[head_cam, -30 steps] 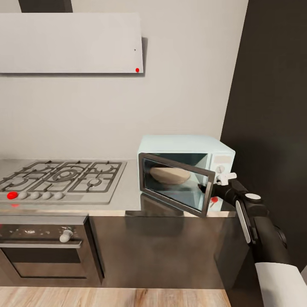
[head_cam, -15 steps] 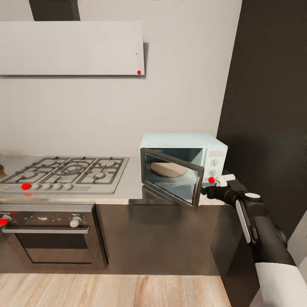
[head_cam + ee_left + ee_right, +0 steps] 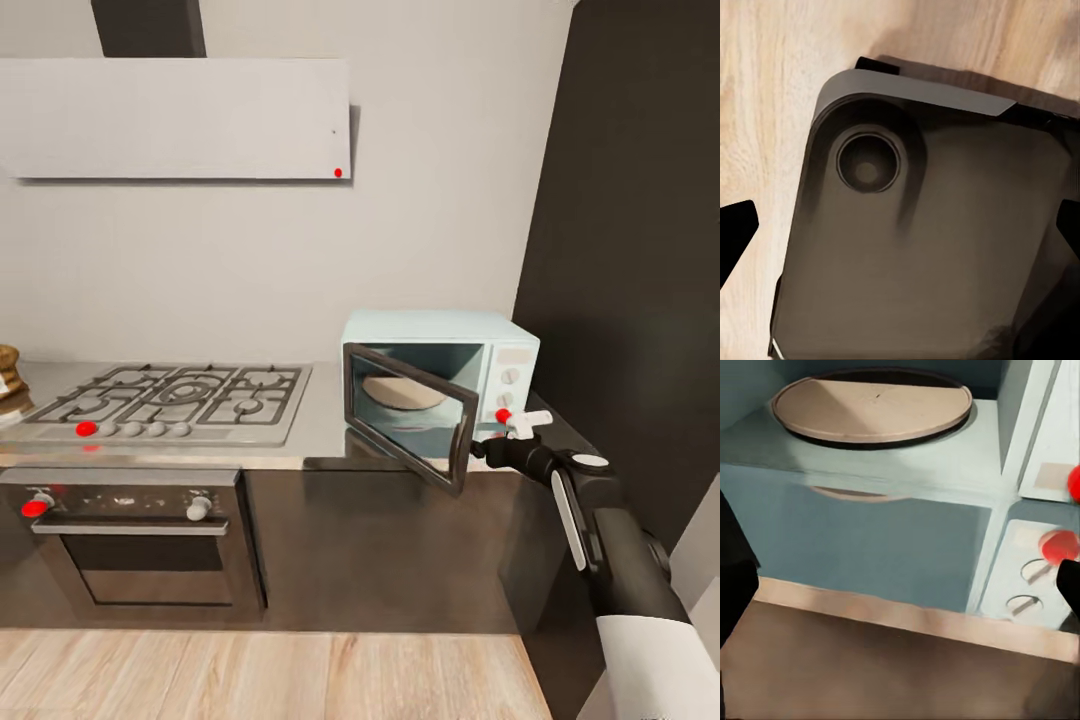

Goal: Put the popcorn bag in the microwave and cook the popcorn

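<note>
Mint-blue microwave [image 3: 440, 350], door open, two knobs.

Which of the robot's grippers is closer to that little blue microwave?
Right. The right gripper hangs just in front of the microwave, beside its open door. The left gripper points down at the floor, over the robot's own base.

Black arm [image 3: 620, 540], white stripe, black claw [image 3: 522, 424]
</note>
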Controlling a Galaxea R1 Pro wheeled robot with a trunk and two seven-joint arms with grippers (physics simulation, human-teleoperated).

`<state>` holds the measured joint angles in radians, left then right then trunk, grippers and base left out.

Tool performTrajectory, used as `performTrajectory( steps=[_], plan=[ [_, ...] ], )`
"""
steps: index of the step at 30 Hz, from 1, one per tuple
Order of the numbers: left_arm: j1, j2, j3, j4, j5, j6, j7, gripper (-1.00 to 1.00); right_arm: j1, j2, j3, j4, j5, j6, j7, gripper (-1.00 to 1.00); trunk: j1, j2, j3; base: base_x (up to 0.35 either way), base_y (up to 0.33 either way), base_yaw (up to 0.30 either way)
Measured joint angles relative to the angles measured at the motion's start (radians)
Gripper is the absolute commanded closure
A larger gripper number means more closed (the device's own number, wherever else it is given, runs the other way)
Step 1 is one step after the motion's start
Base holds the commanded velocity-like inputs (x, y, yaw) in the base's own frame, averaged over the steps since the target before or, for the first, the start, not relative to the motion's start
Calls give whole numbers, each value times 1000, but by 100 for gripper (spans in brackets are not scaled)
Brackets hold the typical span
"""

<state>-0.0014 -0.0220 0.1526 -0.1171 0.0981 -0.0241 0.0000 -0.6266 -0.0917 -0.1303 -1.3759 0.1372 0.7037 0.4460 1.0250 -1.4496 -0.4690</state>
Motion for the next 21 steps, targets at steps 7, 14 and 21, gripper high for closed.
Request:
performTrajectory(
  steps=[7,14,21],
  plan=[
    [0,-1,1,-2,2,0,-1,-100,0,1,7,4,-9,16,15,-100,0,0,0,0,27,0],
    [0,-1,2,-1,2,0,-1,-100,0,1,8,4,-6,15,15,-100,0,0,0,0,292,0],
    [0,-1,2,-1,2,0,-1,-100,0,-4,7,-3,-6,16,23,-100,0,0,0,-24,307,0]
  ],
)
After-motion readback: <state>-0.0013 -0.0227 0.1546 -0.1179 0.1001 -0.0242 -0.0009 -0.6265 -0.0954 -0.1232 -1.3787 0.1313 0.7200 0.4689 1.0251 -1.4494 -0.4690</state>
